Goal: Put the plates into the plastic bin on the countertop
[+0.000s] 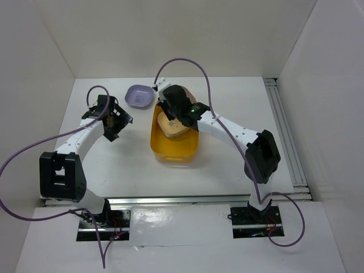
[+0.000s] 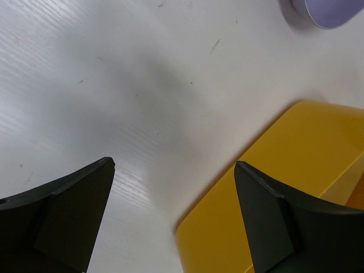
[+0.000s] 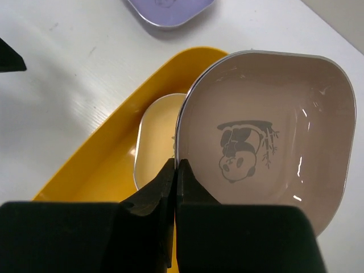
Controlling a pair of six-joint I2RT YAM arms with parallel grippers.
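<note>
Top external view, countertop (image 1: 114, 165): white surface that carries the tub and one loose dish.
Plastic bin (image 1: 173, 149): yellow-orange tub at the centre, between the two arms, so either arm can reach it.
Bin contents: one cream plate (image 3: 156, 136) lies flat inside on the floor. Most of it is in plain view in front of the held dish.
Brown plate (image 3: 267, 142): panda print facing up, held roughly level over the far end of the bin, overlapping the cream plate. The two do not touch. Judged purpose: it is being lowered to stack on the cream plate.
Lavender plate (image 1: 140, 95): sits on the countertop just beyond the bin's far-left corner, apart from the bin. Not yet binned.
Right gripper (image 3: 175, 170): jaws pressed together on the near rim of the brown plate, one finger inside the rim and one outside. An edge pinch keeps the dish clear of the tub walls.
Left gripper (image 2: 175, 165): jaws spread wide and holding nothing. It hangs over bare countertop beside the bin's left wall, with the lavender plate nearby.
</note>
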